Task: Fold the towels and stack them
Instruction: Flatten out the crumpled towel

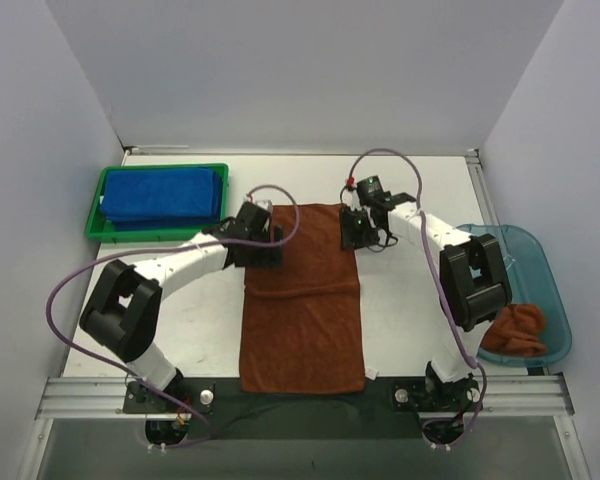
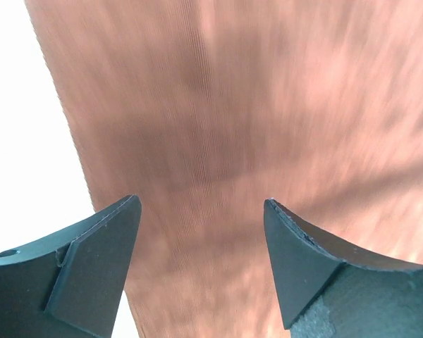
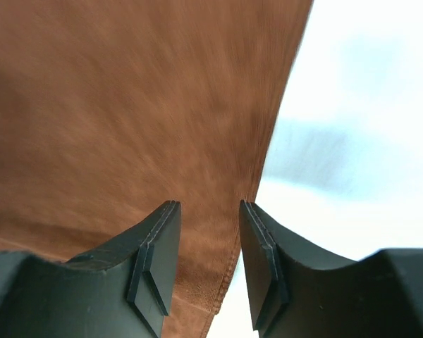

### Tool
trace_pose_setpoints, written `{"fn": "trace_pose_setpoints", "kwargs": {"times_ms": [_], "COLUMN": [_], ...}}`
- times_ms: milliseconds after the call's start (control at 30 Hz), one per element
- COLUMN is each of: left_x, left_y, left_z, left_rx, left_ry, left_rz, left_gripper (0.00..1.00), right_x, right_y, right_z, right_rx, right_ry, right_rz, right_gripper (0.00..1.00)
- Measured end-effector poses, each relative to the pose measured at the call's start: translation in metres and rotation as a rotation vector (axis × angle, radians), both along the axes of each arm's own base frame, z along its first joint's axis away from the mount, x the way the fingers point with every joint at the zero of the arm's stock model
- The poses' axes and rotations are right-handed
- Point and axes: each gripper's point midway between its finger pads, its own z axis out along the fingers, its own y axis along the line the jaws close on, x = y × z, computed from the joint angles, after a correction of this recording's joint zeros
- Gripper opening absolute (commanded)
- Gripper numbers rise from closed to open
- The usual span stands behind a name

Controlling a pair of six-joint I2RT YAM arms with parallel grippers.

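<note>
A rust-brown towel (image 1: 302, 320) lies lengthwise on the table's middle, with a shallow crease across it about halfway up. My left gripper (image 1: 264, 246) hovers over the towel's far left edge, its jaws wide open with nothing between them; in the left wrist view the brown towel (image 2: 225, 113) and white table show under the left gripper (image 2: 201, 204). My right gripper (image 1: 358, 232) is over the far right edge. Its jaws are narrowly apart and open, and the hem of the towel (image 3: 127, 105) runs below the right gripper (image 3: 210, 204). Folded blue towels (image 1: 163, 193) are stacked in the tray.
The green tray (image 1: 93, 222) holding the blue stack stands at the far left. A translucent teal bin (image 1: 540, 270) at the right edge holds a crumpled brown cloth (image 1: 515, 331). White walls enclose the table on three sides.
</note>
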Motion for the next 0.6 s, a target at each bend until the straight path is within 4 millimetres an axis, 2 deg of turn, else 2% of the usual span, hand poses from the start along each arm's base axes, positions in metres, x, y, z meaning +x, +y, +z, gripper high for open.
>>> {"fn": "trace_pose_setpoints", "kwargs": {"times_ms": [167,267,333,400,600], "left_x": [0.094,0.142,0.167,0.187,0.221], "left_y": [0.006,0.007,0.008,0.01,0.033], "left_z": [0.049,0.064,0.063,0.054,0.015], "left_rx": [0.002,0.043,0.076,0.111,0.198], "left_ry": [-0.176,-0.261,-0.291,-0.299,-0.269], "left_rz": [0.058,0.058,0.053,0.05,0.075], "left_gripper": [0.79,0.76,0.74,0.71,0.68], "right_x": [0.063,0.099,0.119,0.134,0.157], "right_y": [0.007,0.003,-0.002,-0.005,-0.013], "right_z": [0.06,0.079,0.079,0.071,0.025], "right_rx": [0.028,0.022,0.009,-0.005,-0.047], "right_ry": [-0.198,-0.283,-0.305,-0.306,-0.244], "right_rz": [0.041,0.048,0.045,0.045,0.046], "right_gripper": [0.4,0.39,0.38,0.38,0.37]}}
